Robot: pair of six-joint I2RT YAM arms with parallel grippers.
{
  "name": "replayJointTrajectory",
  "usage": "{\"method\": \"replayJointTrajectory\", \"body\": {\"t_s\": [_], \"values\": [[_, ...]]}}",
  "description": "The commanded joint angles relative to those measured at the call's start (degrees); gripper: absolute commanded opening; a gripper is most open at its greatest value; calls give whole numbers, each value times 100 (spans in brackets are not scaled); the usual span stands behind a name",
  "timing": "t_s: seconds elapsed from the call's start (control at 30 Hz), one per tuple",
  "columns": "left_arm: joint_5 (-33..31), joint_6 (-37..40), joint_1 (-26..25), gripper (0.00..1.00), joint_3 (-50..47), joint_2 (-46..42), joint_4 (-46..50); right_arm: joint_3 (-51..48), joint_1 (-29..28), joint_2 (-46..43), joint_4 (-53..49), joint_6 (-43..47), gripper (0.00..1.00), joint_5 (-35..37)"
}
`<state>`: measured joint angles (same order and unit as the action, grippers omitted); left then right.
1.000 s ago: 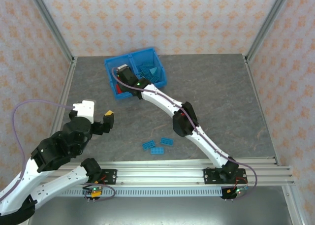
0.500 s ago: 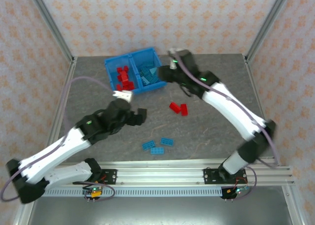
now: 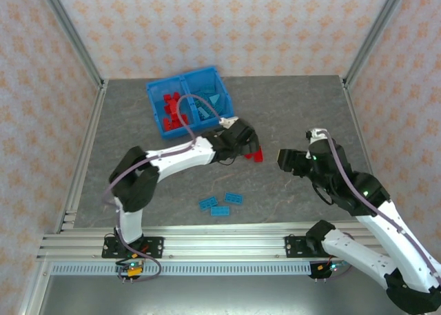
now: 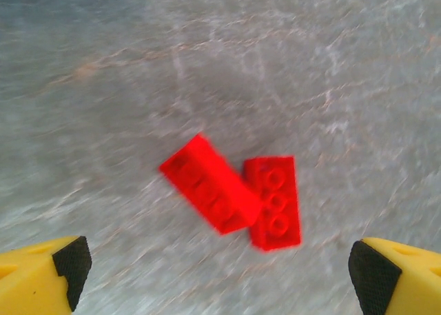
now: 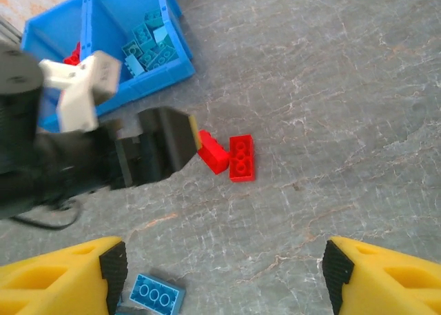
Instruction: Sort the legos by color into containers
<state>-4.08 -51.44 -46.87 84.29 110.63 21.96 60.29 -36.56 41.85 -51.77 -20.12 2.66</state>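
Red legos (image 4: pixel 213 191), two touching on the grey table (image 4: pixel 310 67), lie just ahead of the left gripper (image 4: pixel 220 270), its jaws wide and empty, one of them slanting across the closing line, while the right gripper (image 5: pixel 225 270), likewise spread and empty, hangs farther off.

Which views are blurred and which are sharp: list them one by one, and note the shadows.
Left wrist: motion blur smears the tilted red brick and the studded red brick and streaks the table, while the yellow fingertips look sharper. Right wrist: crisp, studs on the blue brick readable, shadows soft. Top external: sharp, evenly lit.
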Motion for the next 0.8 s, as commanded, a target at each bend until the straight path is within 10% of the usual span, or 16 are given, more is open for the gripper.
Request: {"method": "replayJointTrajectory", "body": {"t_s": [0.0,0.77], "values": [[-371,-916,42,97,447,453,399,-4,8,-1,-369,-260,78,82],[182,-765,265,48,-211,879,330,-300,8,-94,-299,-133,80,132]]}}
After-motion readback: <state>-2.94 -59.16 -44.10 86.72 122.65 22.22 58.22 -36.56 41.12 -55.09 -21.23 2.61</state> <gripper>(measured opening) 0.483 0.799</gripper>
